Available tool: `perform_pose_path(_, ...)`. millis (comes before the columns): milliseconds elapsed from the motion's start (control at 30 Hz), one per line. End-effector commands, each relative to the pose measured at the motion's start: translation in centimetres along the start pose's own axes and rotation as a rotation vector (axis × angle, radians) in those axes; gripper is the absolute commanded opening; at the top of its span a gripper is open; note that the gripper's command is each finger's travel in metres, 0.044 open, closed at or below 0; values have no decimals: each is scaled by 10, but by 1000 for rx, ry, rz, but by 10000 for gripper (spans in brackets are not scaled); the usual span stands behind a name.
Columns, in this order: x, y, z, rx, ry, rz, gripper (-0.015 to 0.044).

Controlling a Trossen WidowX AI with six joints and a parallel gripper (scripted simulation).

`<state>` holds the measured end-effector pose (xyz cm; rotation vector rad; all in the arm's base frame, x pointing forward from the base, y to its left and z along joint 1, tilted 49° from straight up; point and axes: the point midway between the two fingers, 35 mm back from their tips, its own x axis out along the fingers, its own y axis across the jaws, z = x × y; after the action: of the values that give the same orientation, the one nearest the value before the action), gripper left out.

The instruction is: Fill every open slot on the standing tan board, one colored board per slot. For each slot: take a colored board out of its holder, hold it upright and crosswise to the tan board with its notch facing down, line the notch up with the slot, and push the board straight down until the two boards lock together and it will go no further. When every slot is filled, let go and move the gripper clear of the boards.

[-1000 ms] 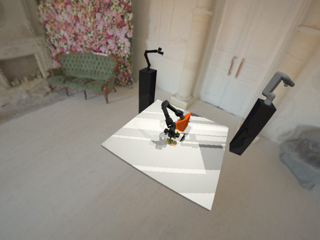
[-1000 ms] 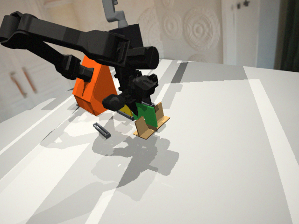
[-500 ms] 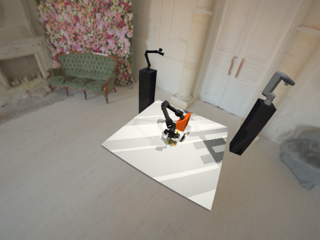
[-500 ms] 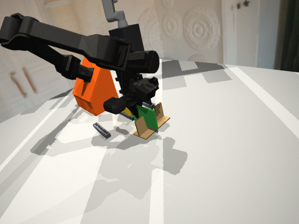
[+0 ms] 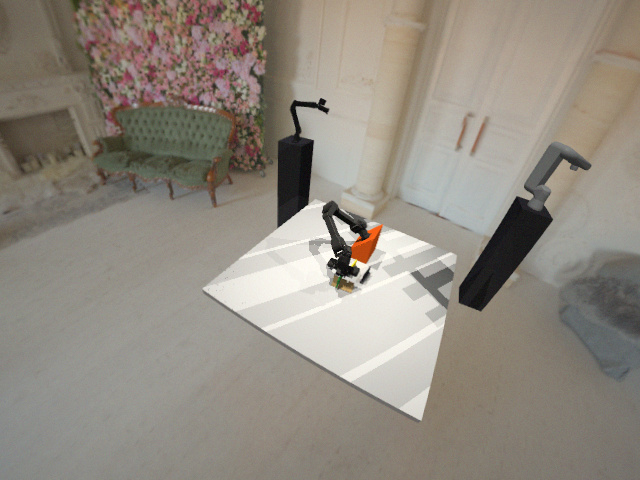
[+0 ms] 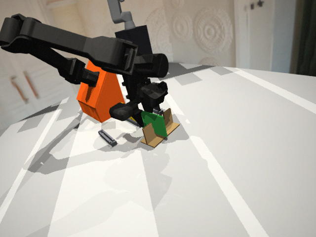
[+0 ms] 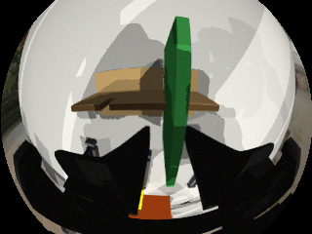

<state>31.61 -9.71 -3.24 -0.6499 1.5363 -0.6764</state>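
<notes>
A yellow board (image 5: 354, 263) (image 6: 132, 118) (image 7: 141, 200) stood beyond the tool (image 5: 343, 272) (image 6: 149, 117) (image 7: 167, 131), its fingers partly spread and holding nothing, above the table (image 5: 310, 320) (image 6: 204, 178) (image 7: 49, 88). Between them, a green board (image 5: 338, 281) (image 6: 156, 123) (image 7: 177, 78) sat upright, crosswise in the standing tan board (image 5: 348, 286) (image 6: 149, 132) (image 7: 136, 99).

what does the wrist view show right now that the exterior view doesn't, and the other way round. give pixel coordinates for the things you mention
Only the wrist view: a gap on each side of the green board (image 6: 154, 123) (image 7: 176, 93), between it and the open gripper's (image 6: 149, 119) (image 7: 168, 129) fingers, and a slot beside it in the tan board (image 6: 148, 134) (image 7: 138, 100).

Only the exterior view: the arm's long upper links (image 6: 63, 38) and the gray arm (image 6: 129, 21) behind.

Both: the green board standing crosswise on the tan board, plus some of the orange block (image 6: 109, 97) (image 7: 158, 207).
</notes>
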Motion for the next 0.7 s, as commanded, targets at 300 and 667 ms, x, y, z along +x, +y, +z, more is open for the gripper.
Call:
perform_pose_path(300, -77, 1, 0, -2, -3, -1, 169)
perform_pose_path(667, -108, 40, -11, 39, -64, 43, 189)
